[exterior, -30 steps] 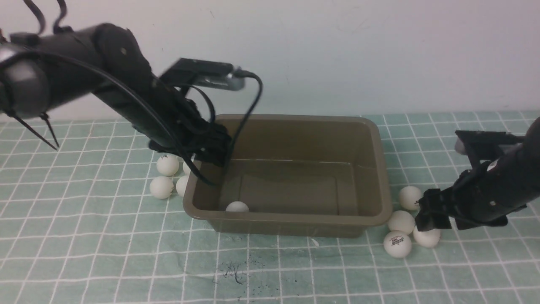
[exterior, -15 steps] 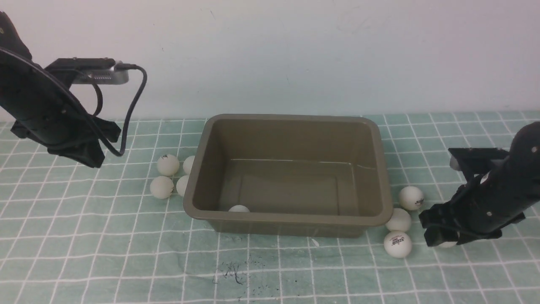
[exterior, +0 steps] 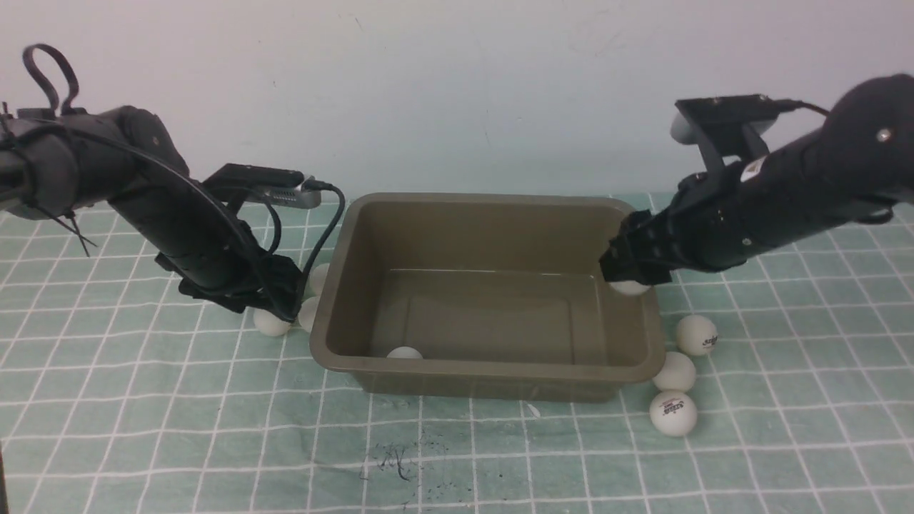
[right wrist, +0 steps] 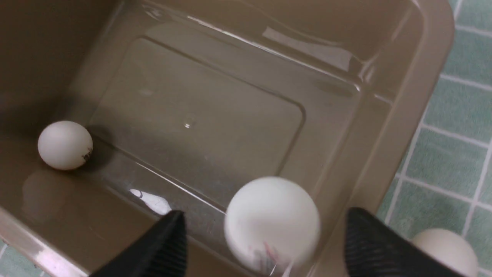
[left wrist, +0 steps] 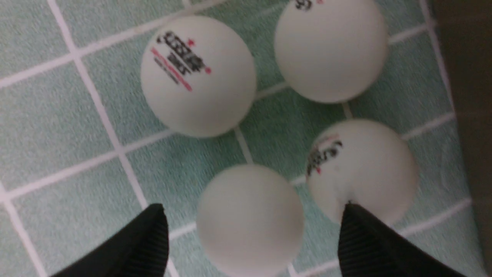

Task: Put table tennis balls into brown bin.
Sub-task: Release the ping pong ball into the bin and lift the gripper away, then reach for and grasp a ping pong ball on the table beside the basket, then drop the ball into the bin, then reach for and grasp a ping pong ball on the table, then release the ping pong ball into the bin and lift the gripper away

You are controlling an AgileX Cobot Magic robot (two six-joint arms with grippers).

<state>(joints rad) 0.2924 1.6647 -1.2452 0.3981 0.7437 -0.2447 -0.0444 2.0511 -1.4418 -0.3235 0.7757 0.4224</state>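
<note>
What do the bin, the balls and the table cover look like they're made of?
Brown bin: likely moulded plastic, glossy; highlights streak its floor and walls. Table tennis balls: probably hard plastic, matte white, printed logos, no glare. Table cover: seemingly woven cloth, green with white grid; fuzzy weave shows close up.

Soft even light, glare inside brown bin [right wrist: 403,77]

Four table tennis balls [left wrist: 198,75], grid cloth [left wrist: 57,127], gripper [left wrist: 251,215] spread around one
</note>
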